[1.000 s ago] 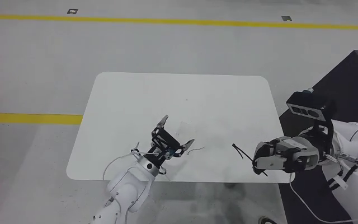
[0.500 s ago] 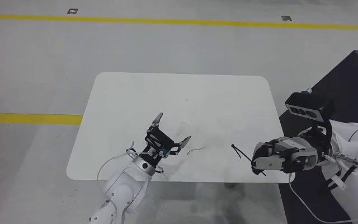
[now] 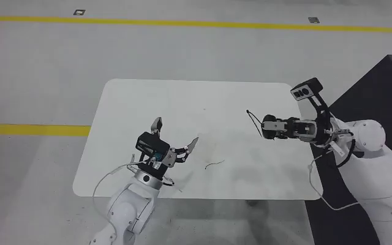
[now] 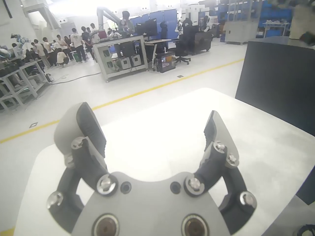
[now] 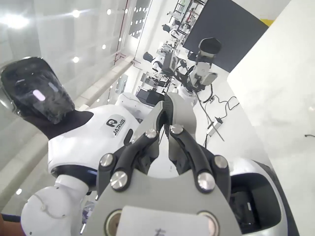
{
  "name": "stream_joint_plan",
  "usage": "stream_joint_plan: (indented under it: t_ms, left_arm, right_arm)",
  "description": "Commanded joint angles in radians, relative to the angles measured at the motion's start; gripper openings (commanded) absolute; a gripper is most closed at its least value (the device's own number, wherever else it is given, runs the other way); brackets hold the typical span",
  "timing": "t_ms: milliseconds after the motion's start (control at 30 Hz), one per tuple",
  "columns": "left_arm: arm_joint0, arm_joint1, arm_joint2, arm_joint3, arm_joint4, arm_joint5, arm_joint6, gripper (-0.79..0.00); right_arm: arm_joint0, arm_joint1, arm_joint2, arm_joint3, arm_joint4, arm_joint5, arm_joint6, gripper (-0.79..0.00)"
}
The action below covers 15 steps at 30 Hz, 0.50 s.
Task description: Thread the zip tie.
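A thin black zip tie point(image 3: 250, 119) sticks out above the right half of the white table point(image 3: 202, 98), pinched at one end by my right gripper point(image 3: 264, 127). In the right wrist view that gripper point(image 5: 166, 110) has its fingers pressed together, and the tie is hard to make out between them. My left gripper point(image 3: 176, 133) hovers over the front left of the table, open and holding nothing. The left wrist view shows its fingers point(image 4: 86, 124) spread wide over bare tabletop. A short dark curved strand point(image 3: 214, 163) lies on the table between the two arms.
A dark panel point(image 3: 373, 86) stands just past the table's right edge, also in the left wrist view point(image 4: 275, 82). A yellow floor line point(image 3: 184, 23) runs beyond the far edge. The strand point(image 5: 308, 135) lies near the front edge.
My right arm swung from the front right corner up to the table's right middle, carrying the zip tie. My left gripper drew back to the left, away from the strand, still open.
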Motion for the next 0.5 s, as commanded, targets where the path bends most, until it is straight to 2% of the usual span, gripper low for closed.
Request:
stream_joint_plan:
  t_ms: [0, 233, 467]
  left_arm:
    - [0.0, 0.0, 0.0, 0.0, 0.0, 0.001, 0.0, 0.0]
    - [0.0, 0.0, 0.0, 0.0, 0.0, 0.001, 0.0, 0.0]
    - [0.0, 0.0, 0.0, 0.0, 0.0, 0.001, 0.0, 0.0]
  right_arm:
    - [0.04, -0.013, -0.066, 0.065, -0.03, 0.001, 0.0, -0.785]
    - [0.168, -0.064, -0.249, 0.242, -0.129, -0.008, -0.013, -0.785]
    - [0.272, -0.111, -0.368, 0.423, -0.173, 0.043, 0.004, -0.785]
